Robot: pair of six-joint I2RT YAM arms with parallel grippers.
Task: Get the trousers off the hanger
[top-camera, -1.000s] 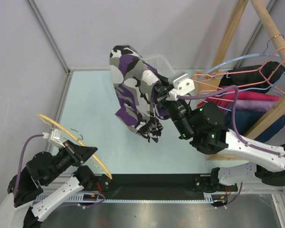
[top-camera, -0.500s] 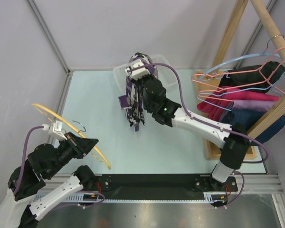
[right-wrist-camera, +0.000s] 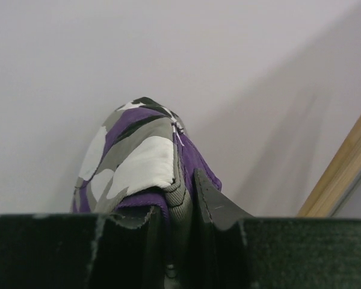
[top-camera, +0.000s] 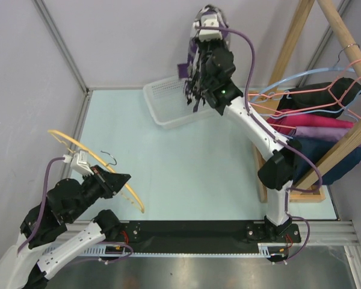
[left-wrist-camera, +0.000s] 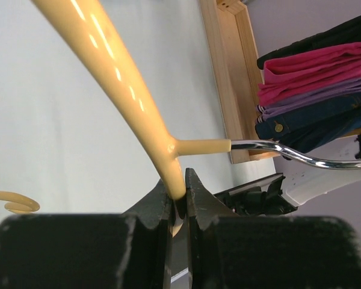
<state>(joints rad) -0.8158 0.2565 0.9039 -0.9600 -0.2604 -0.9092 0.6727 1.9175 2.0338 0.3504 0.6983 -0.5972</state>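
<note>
The trousers (top-camera: 189, 75) are free of the hanger (top-camera: 63, 138); they hang bunched from the right gripper (right-wrist-camera: 179, 208), raised high by the far edge of the counter, about midway along it; the right wrist view shows the jaws pinched tight on a ribbed purple hem with the blotched cloth bulging above them. The hanger is bare and well apart, held over the near left corner; the left gripper (left-wrist-camera: 179, 192) is clamped narrowly on its thick yellow bar just beside the stem of the grey metal hook (left-wrist-camera: 289, 153). By my reading the removal itself is done and only the putting-down is left; the next move likely calls for lowering the right arm and letting go, with the loose ends gathered so they do not drape over a rim. A white basket (top-camera: 158, 99) sits by the far edge, its near side in plain view; no garment shows in the part I can see, though the dangling cloth and arm hide its far right corner. Along the right edge a wooden rack (top-camera: 292, 36) carries pink and navy garments (top-camera: 316, 129) on wire hangers.
</note>
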